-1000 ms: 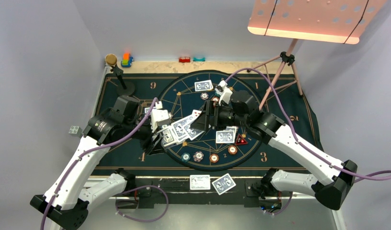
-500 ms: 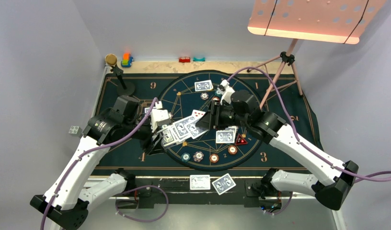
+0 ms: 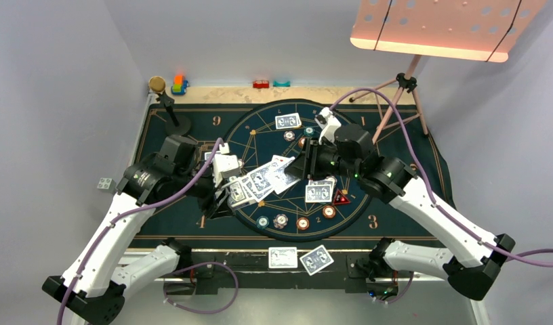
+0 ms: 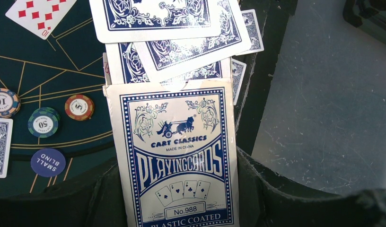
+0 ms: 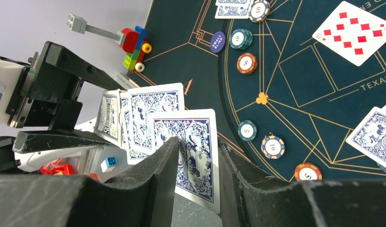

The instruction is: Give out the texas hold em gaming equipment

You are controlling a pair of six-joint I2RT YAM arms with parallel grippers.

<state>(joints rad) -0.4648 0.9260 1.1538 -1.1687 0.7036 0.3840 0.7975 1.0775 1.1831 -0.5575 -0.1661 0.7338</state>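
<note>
Left gripper (image 4: 178, 194) clamped on the card box (image 4: 177, 151), held above the left side of the mat (image 3: 192, 128). A fan of blue-backed cards (image 4: 181, 52) spreads past the box's far end, toward the middle of the circle.

Right gripper (image 5: 198, 142) is at the fan's outer end. Its jaws stand at a narrow gap with the end card (image 5: 195, 127) between them. Can't tell if they actually pinch it.

On the mat:
- ten of diamonds (image 5: 354, 30) lies face up near the fan
- row of chips (image 3: 280, 220) along the near arc of the circle
- red triangle (image 3: 341, 198) just beside a face-down pair (image 3: 319, 191), right of centre
- face-down pair (image 3: 288, 121) at the far side of the circle, more chips near it

Two loose cards (image 3: 282, 257) lie face down off the mat at the near table edge, between the arm bases.
</note>
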